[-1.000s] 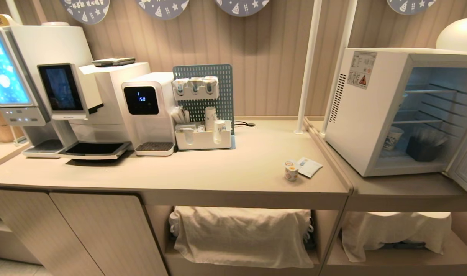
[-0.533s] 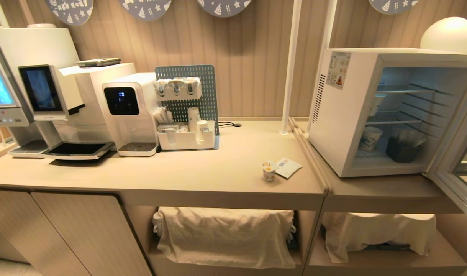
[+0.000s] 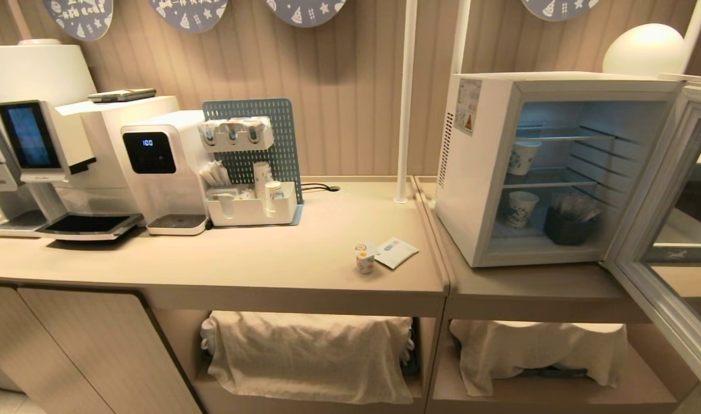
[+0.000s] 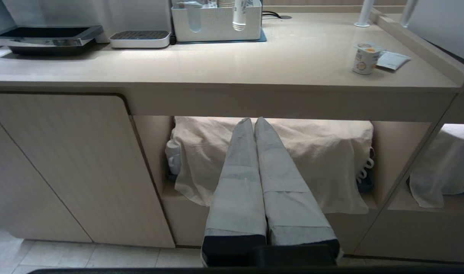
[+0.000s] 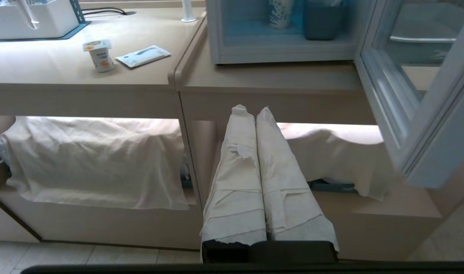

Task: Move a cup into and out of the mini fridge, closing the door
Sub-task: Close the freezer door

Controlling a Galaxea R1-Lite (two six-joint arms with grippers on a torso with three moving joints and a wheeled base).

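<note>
Beige bench (image 3: 269, 259) runs along a ribbed wall, with a lower section to the right carrying the mini fridge (image 3: 477, 172). Its door (image 3: 661, 230) stands swung wide open to the right. Head view shows the fridge interior: one paper cup (image 3: 523, 156) on the lower wire shelf, another paper cup (image 3: 521, 208) on the floor of the cabinet, and a dark bin (image 3: 567, 225) beside it holding what appear to be wrapped items, not identifiable. The cup (image 3: 364, 259) stands upright on the bench near its right end, just beside a flat sachet (image 3: 396, 252), well apart from the fridge. A white organiser tray (image 3: 252, 210) against a blue pegboard holds stacked cups and sachets, next to a water dispenser (image 3: 160, 167). Neither arm appears in the head view. Wrist views alone show them: left pincer (image 4: 253, 120) and right pincer (image 5: 251, 110), both with wrapped fingers pressed together and holding nothing, hang below bench level in front of cloth-draped shelves (image 4: 292, 160). Right wrist view also shows the door's lower edge close by.
</note>
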